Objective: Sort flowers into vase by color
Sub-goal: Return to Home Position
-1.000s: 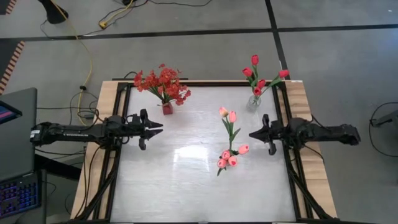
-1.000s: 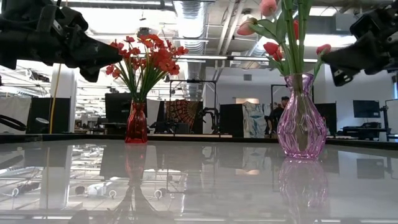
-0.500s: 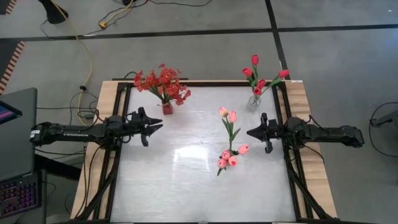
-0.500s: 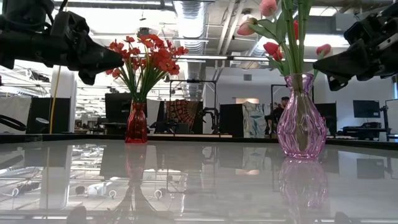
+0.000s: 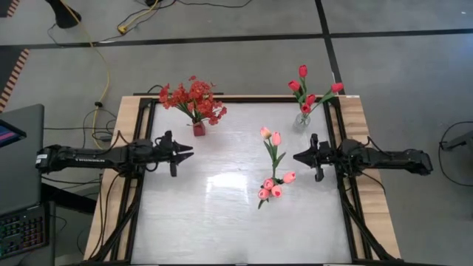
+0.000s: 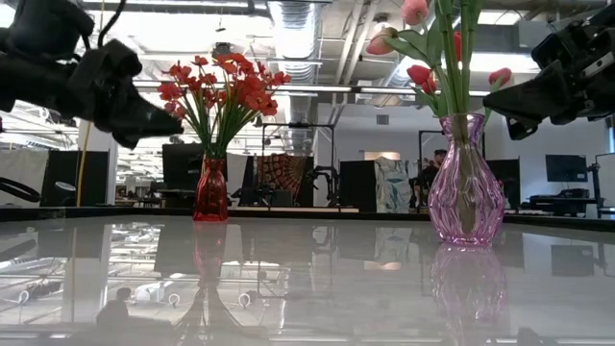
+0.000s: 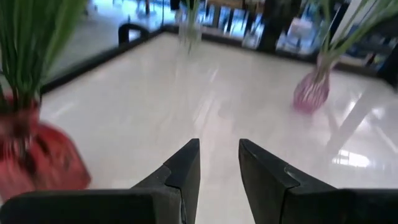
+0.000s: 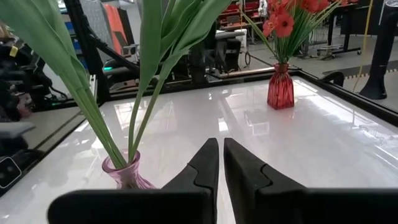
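Observation:
Bushy red blossoms (image 5: 194,98) stand in a small red vase (image 5: 198,128) at the far left. Red tulips (image 5: 303,87) stand in a clear vase (image 5: 301,122) at the far right. Pink tulips (image 5: 275,189) stand in a pink vase (image 6: 466,183) on the table's middle right. My left gripper (image 5: 191,150) hovers open on the left, near the red vase and just to its near side, pointing right. My right gripper (image 5: 295,157) hovers shut just right of the pink tulips, pointing left; the pink vase (image 8: 127,175) shows close beside it in the right wrist view.
The glossy white tabletop (image 5: 222,214) has dark rails along its left and right sides. The stretch between the two grippers and the near half hold nothing but the pink tulips in their vase and reflections. Beyond the far edge lies a room with desks and monitors.
My left gripper has dipped down toward the table, its tip pointing lower than before. My right gripper edged a little toward the table's left and slightly down, then held still. The vases and flowers have stayed put.

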You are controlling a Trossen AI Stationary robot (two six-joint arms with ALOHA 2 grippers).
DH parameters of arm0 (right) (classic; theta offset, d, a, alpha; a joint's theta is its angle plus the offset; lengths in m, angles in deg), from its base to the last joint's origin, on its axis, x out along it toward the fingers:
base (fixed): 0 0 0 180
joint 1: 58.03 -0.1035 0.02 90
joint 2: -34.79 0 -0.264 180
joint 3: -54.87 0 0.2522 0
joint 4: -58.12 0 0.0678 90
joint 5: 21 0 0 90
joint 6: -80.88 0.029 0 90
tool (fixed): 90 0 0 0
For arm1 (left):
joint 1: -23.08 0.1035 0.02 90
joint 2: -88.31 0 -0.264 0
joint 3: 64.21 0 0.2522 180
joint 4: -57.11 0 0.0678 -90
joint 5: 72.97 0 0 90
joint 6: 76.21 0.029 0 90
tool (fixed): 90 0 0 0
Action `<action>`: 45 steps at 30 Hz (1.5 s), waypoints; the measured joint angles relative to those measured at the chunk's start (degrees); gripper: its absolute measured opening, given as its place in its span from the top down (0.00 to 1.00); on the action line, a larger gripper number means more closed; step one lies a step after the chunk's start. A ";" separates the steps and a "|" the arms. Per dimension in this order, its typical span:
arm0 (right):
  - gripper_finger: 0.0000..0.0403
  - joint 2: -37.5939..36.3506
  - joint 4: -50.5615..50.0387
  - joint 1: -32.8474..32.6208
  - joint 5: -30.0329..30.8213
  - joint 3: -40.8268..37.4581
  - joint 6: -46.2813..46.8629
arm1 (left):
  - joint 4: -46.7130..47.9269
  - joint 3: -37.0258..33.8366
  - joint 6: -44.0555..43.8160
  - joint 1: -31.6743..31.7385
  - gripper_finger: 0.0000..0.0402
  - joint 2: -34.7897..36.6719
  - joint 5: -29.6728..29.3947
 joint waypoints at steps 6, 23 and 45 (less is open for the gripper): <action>0.86 0.02 0.02 0.00 0.01 -0.02 -0.02 | 8.28 0.00 0.00 0.00 0.76 -0.02 0.00; 0.86 0.04 0.45 -0.02 0.15 -0.04 0.00 | 13.98 0.13 10.37 -1.47 0.76 13.37 2.18; 0.86 0.04 0.57 -0.02 0.14 -0.04 0.00 | 18.15 0.35 11.41 -1.44 0.76 26.42 -0.21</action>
